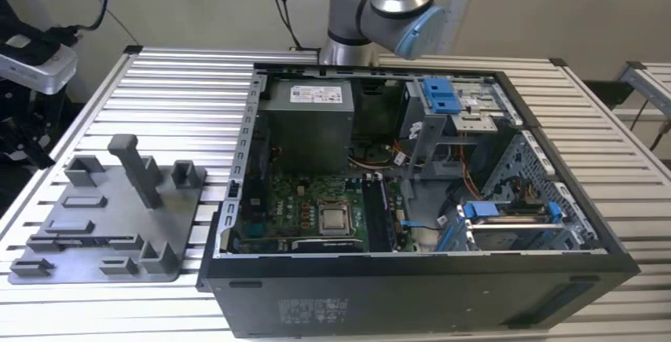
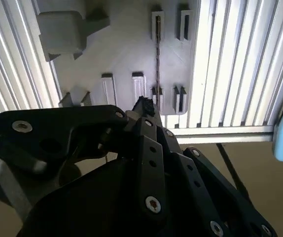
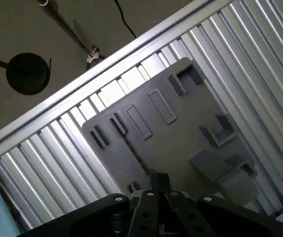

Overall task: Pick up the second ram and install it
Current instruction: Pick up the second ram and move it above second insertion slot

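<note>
End effector (image 2: 144,106) is narrow, its fingertips (image 3: 153,180) drawn together with nothing between them. It hangs well above the surface, pointing down. Straight below it, just beyond the fingertip line, the second ram (image 2: 157,59) stands on its long edge, seen edge-on as a thin dark strip; it appears in both wrist views. The stick is apart from the end effector, not touched. Each end of the second ram sits in a slotted post (image 2: 157,23) of the grey tray (image 2: 117,54), so it spans between two posts. A second pair of slotted posts runs just beside it on the same tray. Farther out from the end effector on the tray are flat ribs and a taller blocky upright (image 2: 61,27). The tray lies flat on the ribbed aluminium surface (image 2: 230,64), near its edge, with tan floor (image 2: 260,163) past that edge. In the exterior view the tray is at the exterior view's left of an open computer case (image 1: 419,295), motherboard (image 1: 314,208) exposed, and the arm (image 1: 378,0) rises behind the case.
</note>
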Available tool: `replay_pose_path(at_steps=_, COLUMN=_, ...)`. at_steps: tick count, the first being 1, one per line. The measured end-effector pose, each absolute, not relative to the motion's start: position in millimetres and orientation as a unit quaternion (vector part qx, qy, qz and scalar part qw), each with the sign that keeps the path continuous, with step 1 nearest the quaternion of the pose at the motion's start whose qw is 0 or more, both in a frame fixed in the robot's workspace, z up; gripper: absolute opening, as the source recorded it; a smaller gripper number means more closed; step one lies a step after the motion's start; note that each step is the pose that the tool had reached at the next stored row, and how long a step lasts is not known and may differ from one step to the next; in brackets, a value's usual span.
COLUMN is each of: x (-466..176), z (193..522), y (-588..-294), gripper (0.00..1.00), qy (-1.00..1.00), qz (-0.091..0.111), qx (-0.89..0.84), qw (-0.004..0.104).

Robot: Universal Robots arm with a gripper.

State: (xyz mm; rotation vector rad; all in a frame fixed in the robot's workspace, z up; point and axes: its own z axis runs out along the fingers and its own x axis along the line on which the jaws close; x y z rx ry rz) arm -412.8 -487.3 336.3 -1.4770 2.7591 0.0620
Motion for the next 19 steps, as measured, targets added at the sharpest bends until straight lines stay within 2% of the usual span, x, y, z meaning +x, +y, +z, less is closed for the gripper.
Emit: replay_pose_path(at_steps=19, x=-412.8, z=323.2, y=-487.3, gripper=0.11, qy=0.788, qz=0.015, qx=-0.616, qw=0.014)
